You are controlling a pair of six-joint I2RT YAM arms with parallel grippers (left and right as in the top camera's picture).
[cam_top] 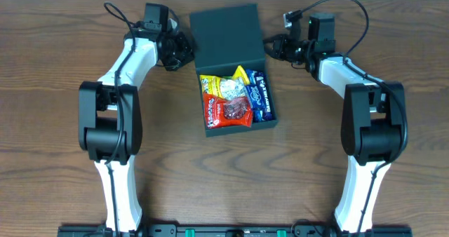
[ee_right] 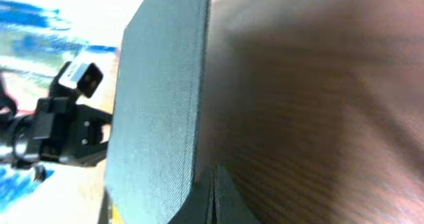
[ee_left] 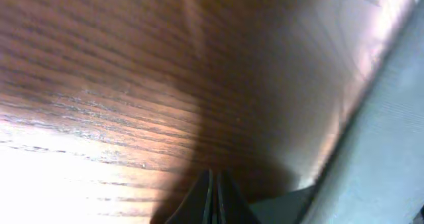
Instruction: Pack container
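The dark teal-green container [cam_top: 242, 128] sits mid-table with its hinged lid [cam_top: 226, 34] standing open at the back. Several snack packets lie inside: a red one [cam_top: 226, 111], a yellow one [cam_top: 223, 85] and a blue one [cam_top: 258, 93]. My left gripper [cam_top: 184, 49] is shut and empty, right beside the lid's left edge; the lid's edge shows in the left wrist view [ee_left: 391, 118] past the fingers [ee_left: 213, 197]. My right gripper [cam_top: 272, 46] is shut and empty by the lid's right edge, which fills the right wrist view [ee_right: 159, 105] next to the fingers [ee_right: 213, 197].
The wooden table [cam_top: 63, 41] stretches around the box. The left arm's black parts [ee_right: 53, 131] show beyond the lid in the right wrist view.
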